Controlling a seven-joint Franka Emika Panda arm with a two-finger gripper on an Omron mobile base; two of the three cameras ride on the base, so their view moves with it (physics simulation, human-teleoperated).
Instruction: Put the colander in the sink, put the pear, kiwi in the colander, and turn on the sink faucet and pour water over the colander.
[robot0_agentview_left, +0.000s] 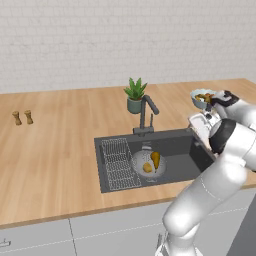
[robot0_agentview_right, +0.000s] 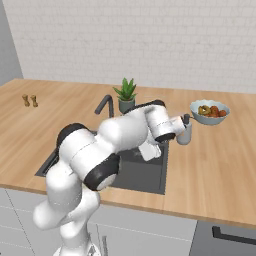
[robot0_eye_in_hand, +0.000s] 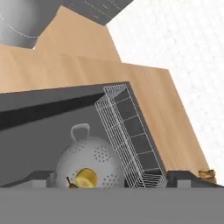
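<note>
Round grey perforated metal colander in the dark grey rectangular sink, golden-brown teardrop pear and yellowish oval kiwi inside it, wire rack beside the colander, jaws wide apart, clamped on nothing.

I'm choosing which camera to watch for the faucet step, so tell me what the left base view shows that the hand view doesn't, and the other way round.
Left base view alone: the sink faucet behind the basin, the potted plant, the fruit bowl, and the pear and kiwi lying apart in the colander.
Hand view alone: a close look at the colander's handle and perforated side.
Both: the sink, the colander in it holding fruit, the wire rack, and the wooden counter.
</note>
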